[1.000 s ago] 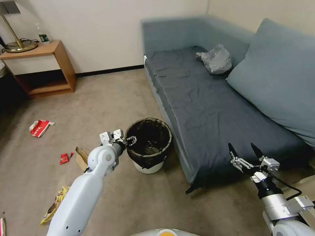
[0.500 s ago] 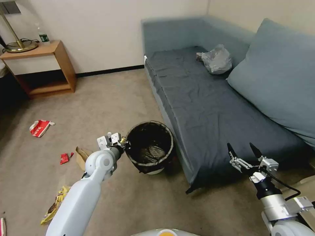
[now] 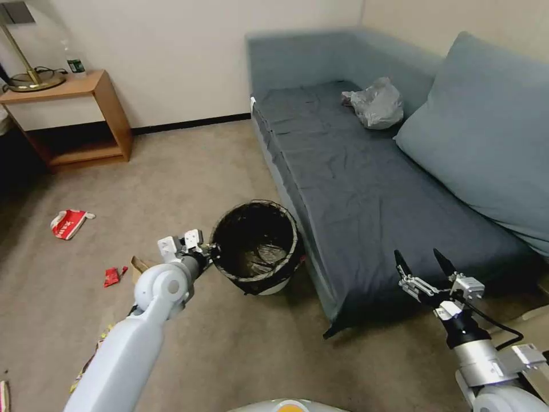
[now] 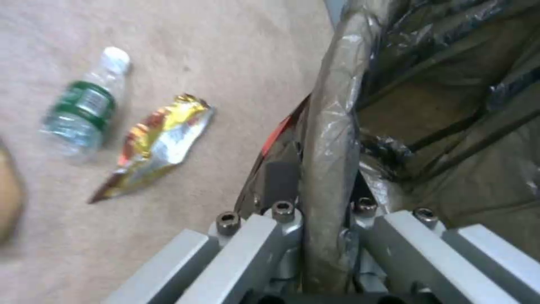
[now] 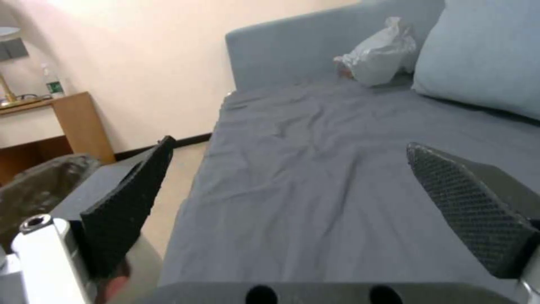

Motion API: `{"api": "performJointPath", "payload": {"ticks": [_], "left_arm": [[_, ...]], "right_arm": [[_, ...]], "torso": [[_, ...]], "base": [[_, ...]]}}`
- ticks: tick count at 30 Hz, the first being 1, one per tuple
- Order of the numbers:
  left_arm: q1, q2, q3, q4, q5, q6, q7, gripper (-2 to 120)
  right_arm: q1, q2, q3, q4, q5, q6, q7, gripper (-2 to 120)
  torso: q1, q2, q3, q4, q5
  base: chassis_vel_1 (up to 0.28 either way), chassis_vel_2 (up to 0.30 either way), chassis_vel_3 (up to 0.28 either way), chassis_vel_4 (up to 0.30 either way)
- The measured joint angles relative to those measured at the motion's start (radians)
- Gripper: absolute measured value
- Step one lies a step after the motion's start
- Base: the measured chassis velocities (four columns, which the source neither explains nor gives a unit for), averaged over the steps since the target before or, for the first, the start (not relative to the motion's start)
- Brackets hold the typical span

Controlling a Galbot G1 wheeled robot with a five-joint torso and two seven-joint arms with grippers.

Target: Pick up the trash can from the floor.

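Fingers of the left end effector (image 3: 210,248) clamp the trash can (image 3: 255,245) rim; right end effector (image 3: 419,265) gapes wide.

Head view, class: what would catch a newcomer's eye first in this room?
The trash can stands out, tilted beside the sofa, with the left gripper shut on its bag-lined rim; the wrist view shows the rim between the fingers. The right gripper hangs open before the sofa's front edge. Litter dots the floor, including a red wrapper.
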Motion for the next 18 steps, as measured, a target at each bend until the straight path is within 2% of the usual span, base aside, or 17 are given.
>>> {"api": "performJointPath", "payload": {"ticks": [1,4,5,7,8,10,18], "left_arm": [[0.000,0.000,0.000,0.000,0.000,0.000,0.000,1],[0.089,0.071,-0.070,-0.106,-0.028,0.003,-0.002,1],[0.089,0.071,-0.070,-0.106,-0.028,0.003,-0.002,1],[0.140,0.104,-0.098,-0.168,-0.051,0.003,-0.003,1],[0.140,0.104,-0.098,-0.168,-0.051,0.003,-0.003,1],[0.186,0.118,-0.105,-0.225,-0.063,0.003,-0.002,1],[0.248,0.109,-0.107,-0.275,-0.061,0.003,-0.002,1]], "right_arm": [[0.000,0.000,0.000,0.000,0.000,0.000,0.000,100],[0.000,0.002,-0.006,0.009,0.000,0.001,-0.004,100],[0.000,0.002,-0.006,0.009,0.000,0.001,-0.004,100],[-0.002,0.006,-0.010,0.016,-0.003,0.003,-0.008,100],[-0.002,0.006,-0.010,0.016,-0.003,0.003,-0.008,100],[-0.003,0.013,-0.015,0.025,-0.005,0.003,-0.010,100],[-0.011,0.025,-0.021,0.047,-0.013,0.003,-0.016,100]], "torso": [[0.000,0.000,0.000,0.0000,0.0000],[0.000,0.000,0.000,0.0003,0.0001],[0.000,0.000,0.000,0.0003,0.0001],[0.000,0.000,0.000,0.0002,0.0003],[0.000,0.000,0.000,0.0002,0.0003],[0.000,0.000,0.000,0.0000,0.0001],[0.000,0.000,0.000,0.0000,0.0000]], "base": [[0.000,0.000,0.000,0.000],[0.000,0.000,0.000,0.000],[0.000,0.000,0.000,0.000],[0.000,0.000,0.000,0.000],[0.000,0.000,0.000,0.000],[0.000,0.000,0.000,0.000],[0.000,0.000,0.000,0.000]]}}
